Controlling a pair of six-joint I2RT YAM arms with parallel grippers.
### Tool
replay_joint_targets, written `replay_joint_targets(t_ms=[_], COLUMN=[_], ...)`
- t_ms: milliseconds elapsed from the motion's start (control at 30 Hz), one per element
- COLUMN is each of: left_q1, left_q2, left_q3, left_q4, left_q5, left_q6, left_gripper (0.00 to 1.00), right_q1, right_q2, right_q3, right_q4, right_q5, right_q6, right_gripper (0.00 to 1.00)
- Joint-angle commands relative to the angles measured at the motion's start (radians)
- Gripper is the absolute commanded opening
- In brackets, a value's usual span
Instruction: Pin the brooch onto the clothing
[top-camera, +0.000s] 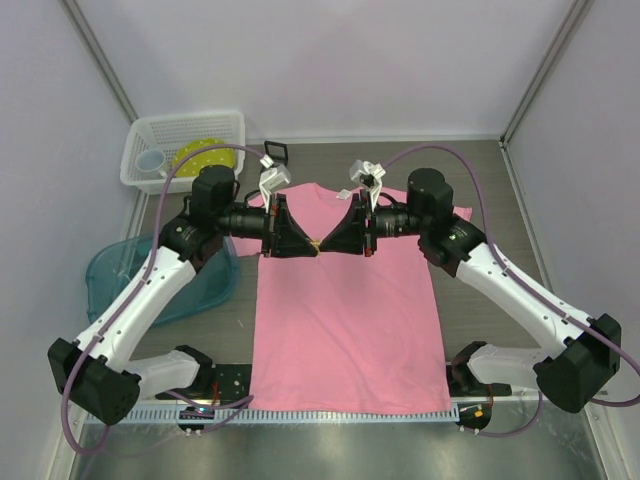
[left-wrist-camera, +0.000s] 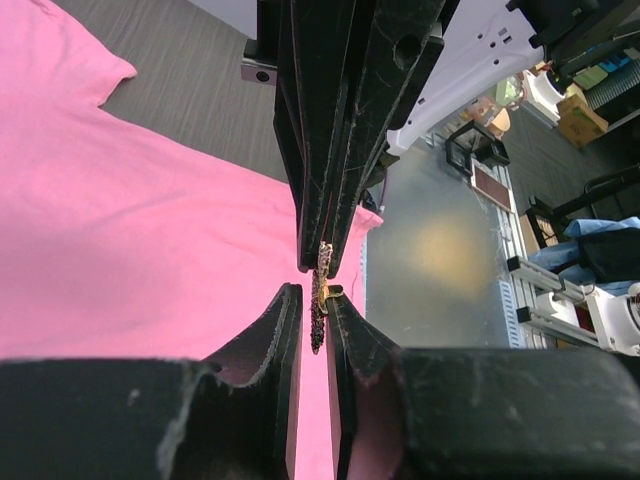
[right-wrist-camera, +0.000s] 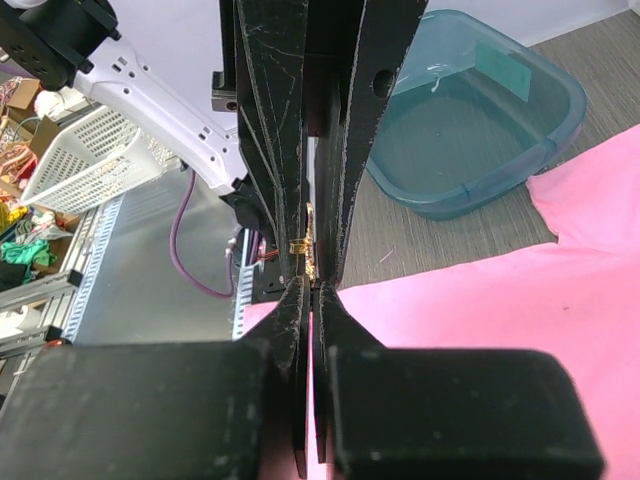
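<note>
The pink T-shirt (top-camera: 345, 330) lies flat on the table, collar away from the arms. Both grippers meet tip to tip above its chest. The small gold brooch (top-camera: 315, 245) hangs edge-on between them, also in the left wrist view (left-wrist-camera: 320, 305) and the right wrist view (right-wrist-camera: 311, 240). My right gripper (top-camera: 324, 245) (right-wrist-camera: 312, 290) is shut on one end of it. My left gripper (top-camera: 306, 247) (left-wrist-camera: 315, 300) has its jaws narrowly apart round the other end. The brooch rests against one finger (left-wrist-camera: 350, 330), with a slit of pink showing beside the other.
A teal tub (top-camera: 110, 275) (right-wrist-camera: 470, 130) sits at the left of the shirt. A white basket (top-camera: 185, 145) holding a yellow thing stands at the back left. A small black square box (top-camera: 275, 152) lies behind the collar. A metal rail (top-camera: 320, 412) runs along the near edge.
</note>
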Motion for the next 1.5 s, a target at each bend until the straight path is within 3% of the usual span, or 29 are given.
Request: replay_joint_targets(t_ms=[0,233,400,767,1033,1267,1467], left_q1=[-0.001,0.037,0.047,0.062,0.064,0.07,0.074], left_q2=[-0.007,-0.037,-0.083,-0.137,-0.132,-0.126,-0.116], left_q3=[-0.006,-0.027,-0.102,-0.225,-0.256,-0.262,-0.254], left_q4=[0.13,0.135,0.267,0.547,0.649,0.675,0.652], left_q5=[-0.015,-0.015,-0.022,-0.082,-0.096,-0.096,-0.088], left_q6=[-0.052,-0.058,-0.136,-0.337,-0.399,-0.425,-0.423], left_gripper=[0.19,0.28,0.34,0.33,0.21,0.19,0.01], right_q1=[0.013,0.01,0.005,0.004,0.004,0.004,0.004], right_q2=[-0.011,-0.033,-0.045,-0.061,-0.061,-0.062,-0.059], right_q3=[-0.008,-0.026,-0.052,-0.104,-0.115,-0.123,-0.121], right_q4=[0.07,0.083,0.171,0.307,0.324,0.336,0.338], right_q5=[-0.012,0.016,0.042,0.085,0.088,0.088,0.088], right_q6=[0.014,0.023,0.1,0.244,0.26,0.27,0.269], right_gripper=[0.01,0.01,0.01,0.01,0.01,0.01,0.01])
